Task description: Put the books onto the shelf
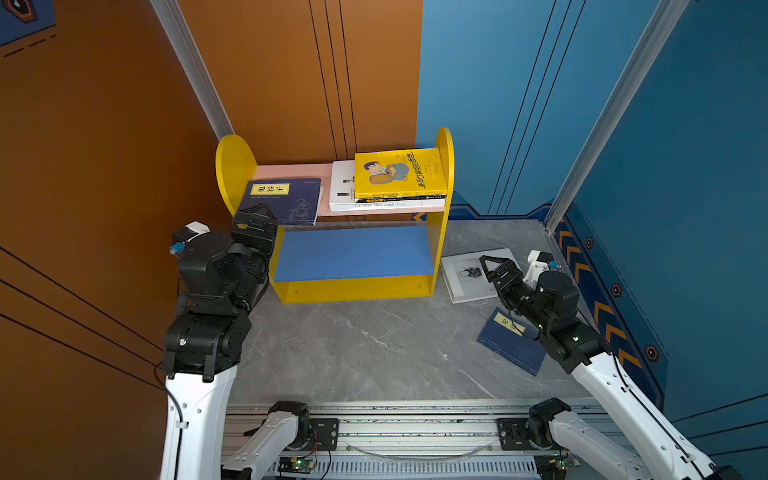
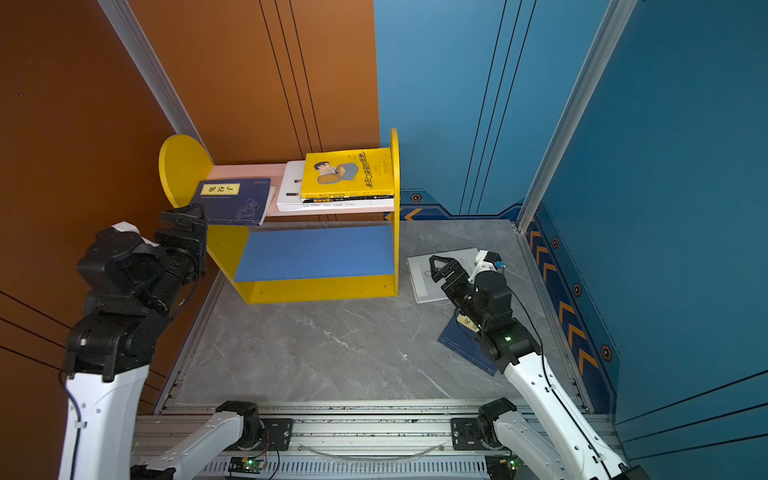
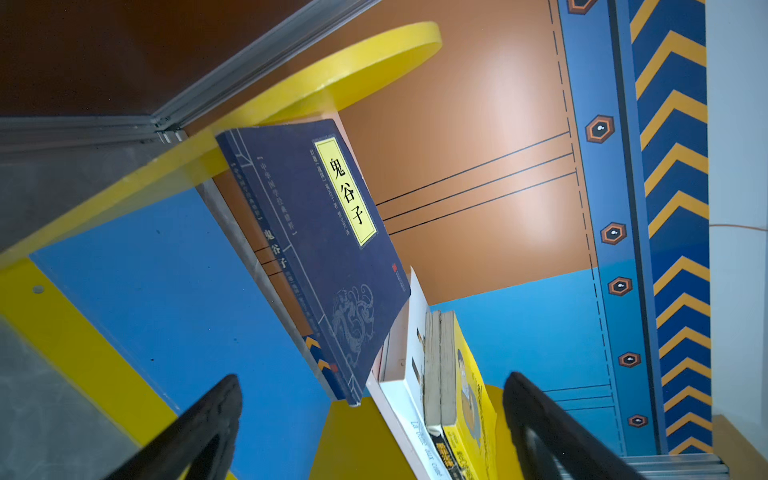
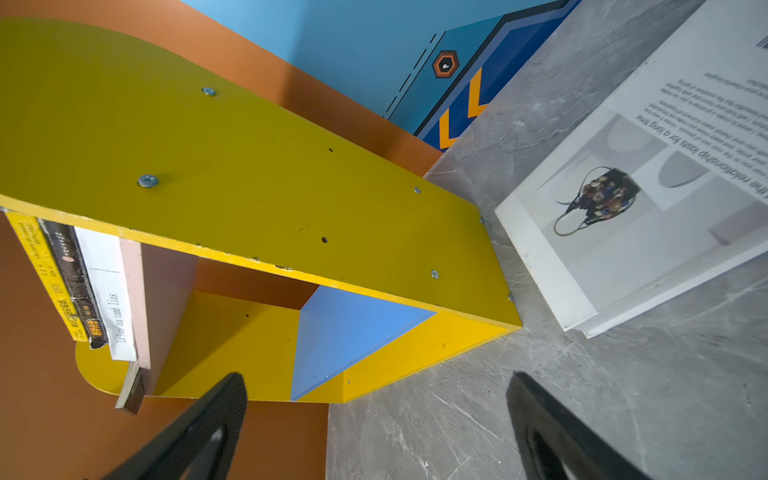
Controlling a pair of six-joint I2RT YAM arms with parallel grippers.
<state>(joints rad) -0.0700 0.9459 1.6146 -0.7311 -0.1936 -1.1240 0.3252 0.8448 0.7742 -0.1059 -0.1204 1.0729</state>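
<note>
A navy book (image 1: 286, 201) is seen overhanging the shelf's (image 1: 353, 289) pink board (image 1: 291, 170) beside a stack (image 1: 397, 176). On the table (image 1: 374, 345), a white book (image 1: 463, 280) is overlapped by the right gripper (image 1: 498, 262), spread empty like the left gripper (image 1: 254, 212).

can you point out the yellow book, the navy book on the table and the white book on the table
yellow book (image 1: 399, 172): in a top view, middle of its front cover.
navy book on the table (image 1: 509, 347): in a top view, uncovered lower part of its cover.
white book on the table (image 1: 463, 286): in a top view, near left part of its cover.
</note>
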